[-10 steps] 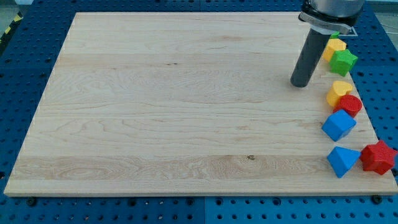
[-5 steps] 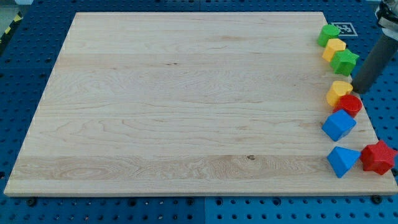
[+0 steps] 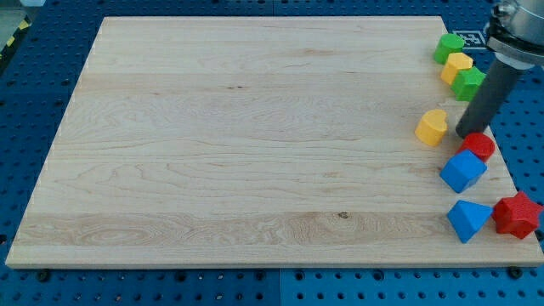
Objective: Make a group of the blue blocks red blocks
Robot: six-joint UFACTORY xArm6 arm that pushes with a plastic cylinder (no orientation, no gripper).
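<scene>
My tip (image 3: pixel 469 133) stands near the board's right edge, just above the red round block (image 3: pixel 478 145) and right of a yellow block (image 3: pixel 432 127). A blue cube (image 3: pixel 463 171) lies right below the red round block, touching it. A blue wedge-like block (image 3: pixel 468 220) sits lower, with a red star-shaped block (image 3: pixel 517 215) beside it on its right at the board's edge.
At the top right a green block (image 3: pixel 448 46), a yellow block (image 3: pixel 457 66) and a green star-shaped block (image 3: pixel 468 83) lie in a slanted row, partly behind the rod. The wooden board (image 3: pixel 255 144) rests on a blue pegboard.
The rod swung right off the board's edge, then came back left. The yellow block that lay against the red round block has been pushed left and now lies apart from it.
</scene>
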